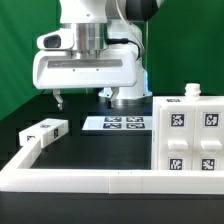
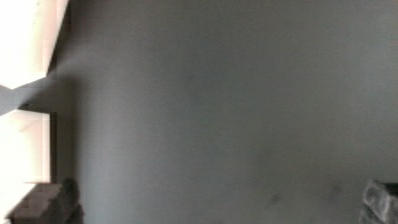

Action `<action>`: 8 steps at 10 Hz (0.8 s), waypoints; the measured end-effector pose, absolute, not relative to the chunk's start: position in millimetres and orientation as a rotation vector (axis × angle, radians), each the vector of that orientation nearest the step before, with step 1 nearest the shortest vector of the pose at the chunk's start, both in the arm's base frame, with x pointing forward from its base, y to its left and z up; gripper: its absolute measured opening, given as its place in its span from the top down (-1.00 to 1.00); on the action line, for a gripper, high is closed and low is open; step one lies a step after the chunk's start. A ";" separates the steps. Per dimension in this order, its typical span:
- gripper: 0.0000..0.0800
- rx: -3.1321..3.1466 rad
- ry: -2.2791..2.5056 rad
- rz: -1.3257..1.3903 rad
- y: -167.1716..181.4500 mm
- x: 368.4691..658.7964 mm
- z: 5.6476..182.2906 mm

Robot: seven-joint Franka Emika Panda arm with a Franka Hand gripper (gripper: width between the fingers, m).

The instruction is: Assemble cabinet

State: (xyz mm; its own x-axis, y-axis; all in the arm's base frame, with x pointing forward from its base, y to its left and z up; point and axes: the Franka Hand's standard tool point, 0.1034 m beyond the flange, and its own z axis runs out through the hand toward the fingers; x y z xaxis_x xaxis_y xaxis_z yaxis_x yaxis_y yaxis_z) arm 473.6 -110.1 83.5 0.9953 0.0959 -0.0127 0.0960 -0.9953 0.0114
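Exterior view: the tool (image 1: 82, 98) hangs above the dark bench (image 1: 95, 148), in front of the marker board (image 1: 115, 124) and somewhat toward the exterior view's left of it. Its two fingers stand spread apart with nothing between them. The cabinet lies in loose parts. The box (image 1: 190, 138), its faces covered with square tags, stands on the bench just beside the marker board on the exterior view's right. A short bar (image 1: 45, 130) with a few tags lies well apart from the marker board on the exterior view's left. A low white rail (image 1: 95, 182) borders the bench in front of the marker board, nearer the camera.

Wrist view: most of the picture is bare bench. The two dark fingertips (image 2: 43, 205) show only at opposite corners, wide apart, gripping nothing. A white piece (image 2: 25, 150) lies at one edge of the picture, clear of the fingers; whether it is the bar or the rail I cannot tell.
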 end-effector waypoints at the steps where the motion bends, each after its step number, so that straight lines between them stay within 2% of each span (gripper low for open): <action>1: -0.99 3.123 0.070 -0.039 -131.6 465.6 79.8; 4: -0.99 3.082 -0.082 -0.069 -181.5 450.3 63.6; 6: -0.99 3.064 -0.013 -0.068 -212.0 440.8 62.1; 8: -0.99 3.065 -0.011 -0.071 -207.5 442.1 61.1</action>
